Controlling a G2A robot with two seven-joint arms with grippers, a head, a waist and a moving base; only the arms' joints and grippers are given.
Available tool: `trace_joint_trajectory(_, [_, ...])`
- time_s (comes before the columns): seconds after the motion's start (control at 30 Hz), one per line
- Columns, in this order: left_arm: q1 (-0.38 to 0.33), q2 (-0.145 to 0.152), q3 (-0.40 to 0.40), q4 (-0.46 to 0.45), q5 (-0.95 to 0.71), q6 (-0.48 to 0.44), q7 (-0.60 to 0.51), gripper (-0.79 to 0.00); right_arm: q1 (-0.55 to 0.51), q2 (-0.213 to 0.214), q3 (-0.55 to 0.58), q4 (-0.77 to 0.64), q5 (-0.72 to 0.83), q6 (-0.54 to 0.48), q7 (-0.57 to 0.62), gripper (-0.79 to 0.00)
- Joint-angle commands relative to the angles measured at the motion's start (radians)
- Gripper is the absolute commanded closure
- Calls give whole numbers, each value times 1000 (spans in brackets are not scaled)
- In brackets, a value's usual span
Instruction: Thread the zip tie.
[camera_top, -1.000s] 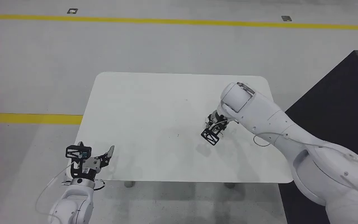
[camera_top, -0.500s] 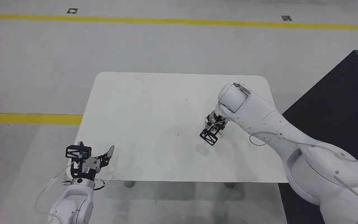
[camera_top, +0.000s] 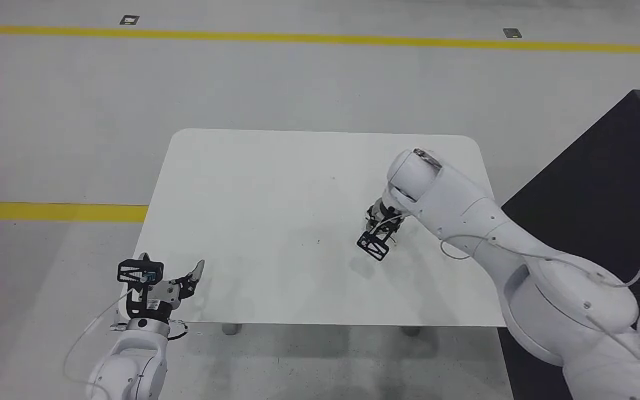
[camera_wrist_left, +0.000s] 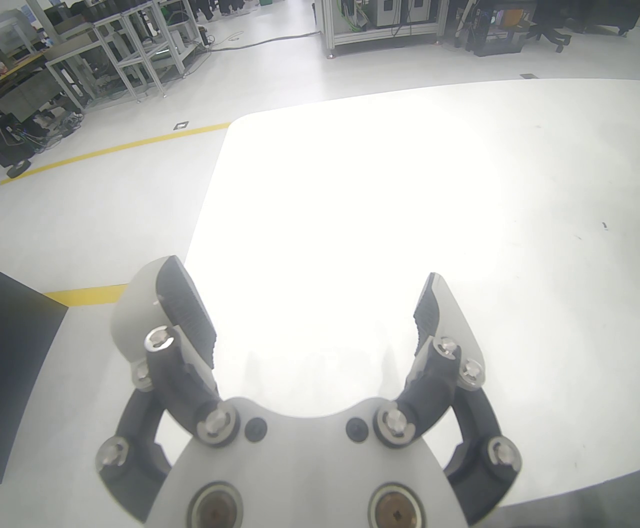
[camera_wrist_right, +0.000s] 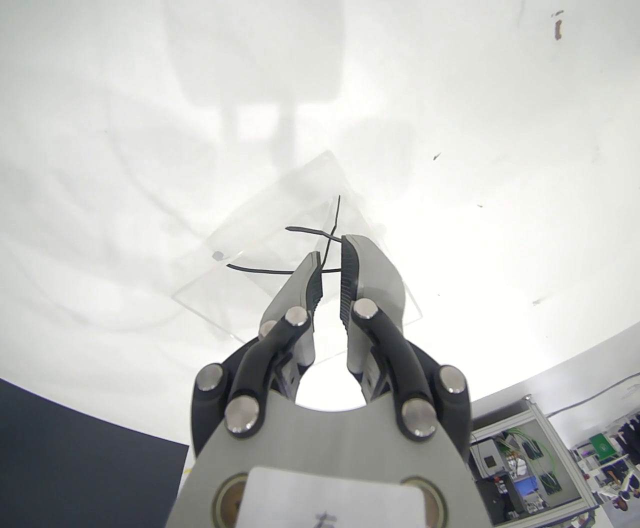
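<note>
Black zip tie (camera_wrist_right: 255, 270) on clear plastic sheet (camera_wrist_right: 300, 210), right end effector (camera_wrist_right: 331, 247) above

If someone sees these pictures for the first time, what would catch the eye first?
A thin black plastic zip tie curls over a clear flat plastic sheet on the white rounded table, the right claw narrowly open above it. The left claw hangs wide open at the table's near left corner.

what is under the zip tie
A clear plastic sheet lying on the white table. Where the zip tie runs behind the right gripper, what lies beneath is covered.
</note>
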Motion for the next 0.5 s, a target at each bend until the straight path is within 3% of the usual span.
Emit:
trace_joint_trajectory(0.0, [0, 0, 0, 0, 0, 0, 0, -785, 1, -4, 0, 8, -13, 13, -13, -80])
trace_joint_trajectory(0.3, [0, 0, 0, 0, 0, 0, 0, -785, -7, -18, 0, 47, -119, 106, -105, -80])
trace_joint_trajectory(0.47, [0, 0, 0, 0, 0, 0, 0, -785, 0, -15, 0, 74, -142, 165, -165, -31])
